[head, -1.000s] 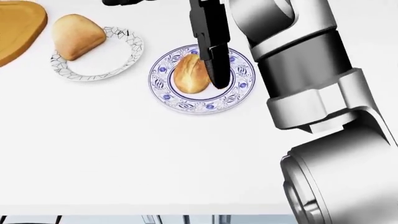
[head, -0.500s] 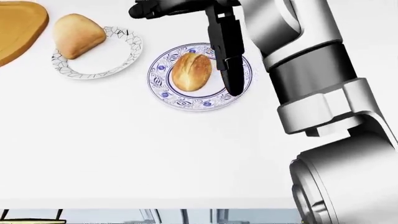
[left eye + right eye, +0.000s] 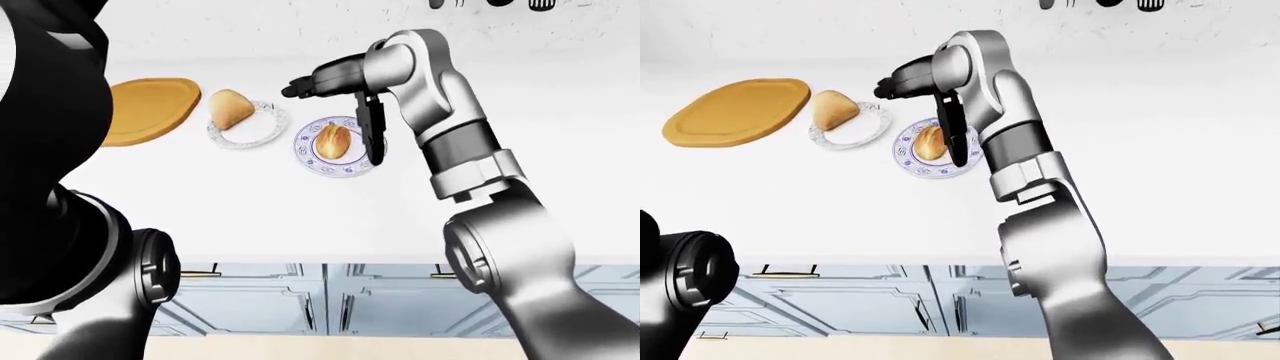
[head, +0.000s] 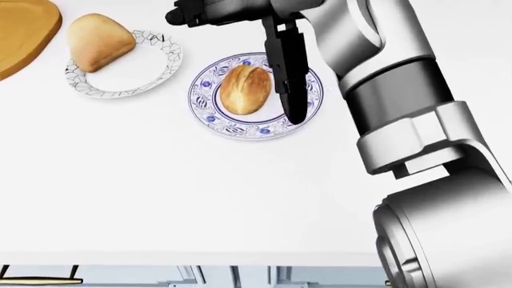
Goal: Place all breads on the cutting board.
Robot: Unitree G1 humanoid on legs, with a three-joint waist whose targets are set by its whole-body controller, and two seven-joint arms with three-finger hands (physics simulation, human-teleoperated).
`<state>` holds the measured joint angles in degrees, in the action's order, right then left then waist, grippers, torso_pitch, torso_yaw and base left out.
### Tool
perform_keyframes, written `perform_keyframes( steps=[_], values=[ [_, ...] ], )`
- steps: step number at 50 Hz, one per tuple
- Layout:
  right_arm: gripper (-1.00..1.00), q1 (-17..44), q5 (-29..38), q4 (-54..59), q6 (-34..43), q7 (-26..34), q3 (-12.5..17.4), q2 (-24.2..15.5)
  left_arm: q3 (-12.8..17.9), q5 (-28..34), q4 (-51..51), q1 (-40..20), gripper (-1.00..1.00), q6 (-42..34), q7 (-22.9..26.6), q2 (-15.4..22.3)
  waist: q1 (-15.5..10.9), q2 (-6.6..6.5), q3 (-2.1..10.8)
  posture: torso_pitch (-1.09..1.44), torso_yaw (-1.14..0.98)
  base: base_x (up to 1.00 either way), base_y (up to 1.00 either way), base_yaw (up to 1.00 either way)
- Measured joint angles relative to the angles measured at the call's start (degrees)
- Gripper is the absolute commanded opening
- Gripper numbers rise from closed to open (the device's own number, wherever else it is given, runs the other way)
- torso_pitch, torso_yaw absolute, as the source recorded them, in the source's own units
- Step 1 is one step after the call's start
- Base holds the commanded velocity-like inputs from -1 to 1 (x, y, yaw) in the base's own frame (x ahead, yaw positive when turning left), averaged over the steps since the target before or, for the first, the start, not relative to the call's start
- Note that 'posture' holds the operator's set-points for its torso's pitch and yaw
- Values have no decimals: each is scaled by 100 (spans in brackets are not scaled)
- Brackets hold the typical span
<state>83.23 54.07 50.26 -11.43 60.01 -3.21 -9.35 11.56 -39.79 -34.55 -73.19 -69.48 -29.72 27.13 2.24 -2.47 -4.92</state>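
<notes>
Over the blue plate [image 4: 240,129], right hand's fingers [image 4: 290,90] now closer to the loaf [image 4: 245,89]

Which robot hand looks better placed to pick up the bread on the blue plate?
The right robot hand: its fingers hang right beside the bread on the blue plate. The left arm fills the left-eye view's left edge.

A: Plates on the white counter [image 4: 160,198]?

B: Two. A blue-patterned plate [image 4: 232,127] near the middle of the head view; a white plate with black crackle lines [image 4: 156,69] up and to its left, close but apart.

A: Below the counter edge?

B: Pale blue cabinet doors [image 3: 270,300] with slim handles.

A: Wall?

B: White; dark utensils [image 3: 490,4] hang at the top edge, mostly cropped.
</notes>
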Motion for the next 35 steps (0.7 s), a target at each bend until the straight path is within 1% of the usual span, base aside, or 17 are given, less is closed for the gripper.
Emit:
perform_keyframes(
  steps=[2,4,5,6,8,14,17,20,22,24,30,35],
  values=[
    [93,-10,11,25,-16,-26,-8,16,-6,13,4,-7,100,-3,13,-4,-1,1,-2,0,0,0,0,0],
    [87,-9,15,44,-30,-37,-13,25,-5,21,4,-17,100,-14,21,-14,-3,1,-5,0,0,0,0,0],
    [75,-8,14,50,-32,-37,-9,27,-6,26,2,-20,100,-20,24,-19,-4,2,-5,0,0,0,0,0],
    [75,-9,12,50,-32,-35,-5,25,-8,32,1,-21,100,-23,27,-23,-5,4,-5,0,0,0,0,0],
    [66,-14,11,32,-30,-26,-1,17,-13,47,1,-14,100,-21,39,-27,-5,7,-5,0,0,0,0,0],
    [59,-3,9,21,-32,-30,6,9,-2,80,-5,-14,100,-41,63,-42,-3,15,-1,0,0,0,0,0],
    [51,-17,8,30,-44,-51,11,6,0,92,-6,-29,100,-55,71,-50,-3,20,0,0,0,0,0,0],
    [50,-35,4,32,-40,-49,9,11,4,106,-11,-30,100,-55,77,-52,-3,21,-1,0,0,0,0,0],
    [45,-41,1,45,-46,-58,7,16,-2,120,-6,-16,100,-40,91,-51,-3,21,-1,0,0,0,0,0],
    [47,-67,0,43,-54,-73,4,22,-5,133,2,-6,100,-34,107,-55,-4,23,0,0,0,0,0,0],
    [39,-110,4,49,-70,-85,-4,18,-1,162,-4,-12,100,-44,131,-68,-8,27,-7,0,0,0,0,0],
    [36,-132,1,8,-62,-85,3,25,7,165,-27,-28,100,-75,124,-80,-7,28,-4,0,0,0,0,0]
  ],
)
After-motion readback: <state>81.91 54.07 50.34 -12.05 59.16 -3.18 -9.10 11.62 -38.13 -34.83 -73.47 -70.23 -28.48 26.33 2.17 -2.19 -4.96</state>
